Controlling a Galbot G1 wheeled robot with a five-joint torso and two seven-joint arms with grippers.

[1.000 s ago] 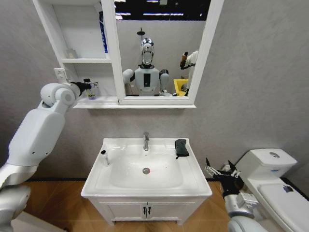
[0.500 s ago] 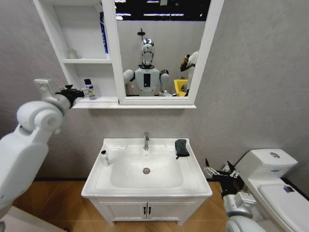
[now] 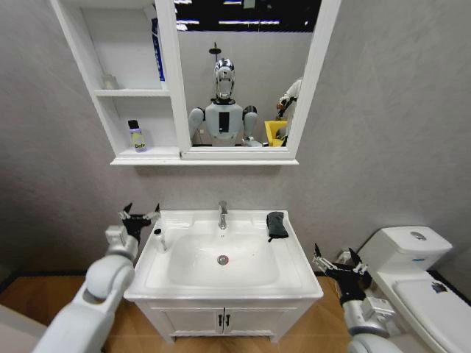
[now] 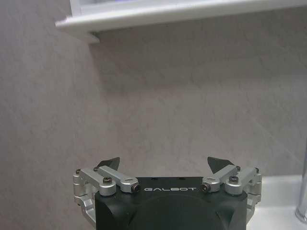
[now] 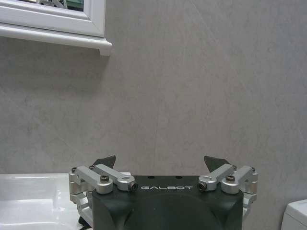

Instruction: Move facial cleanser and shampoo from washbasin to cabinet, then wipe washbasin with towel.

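At the washbasin's (image 3: 294, 276) back-left corner, one small white bottle (image 3: 157, 240) with a dark cap stands upright on the rim. Left gripper (image 3: 139, 215) hovers just beside it, off the left edge, fingers spread wide, holding nothing; bare grey wall ahead in its wrist view (image 4: 163, 165). One dark folded towel (image 3: 277, 224) lies along the back-right rim, right of the chrome tap (image 3: 222, 214). Oval bowl glossy, bare, drain (image 3: 222, 259) at centre. Front rim open. On the cabinet's (image 3: 85, 55) lower shelf, one black-capped purple bottle (image 3: 136, 136) stands upright at mid-shelf. Right gripper (image 3: 335, 263) waits low in the gap between basin's right edge and the toilet (image 3: 418, 276), fingers wide apart, nothing held.
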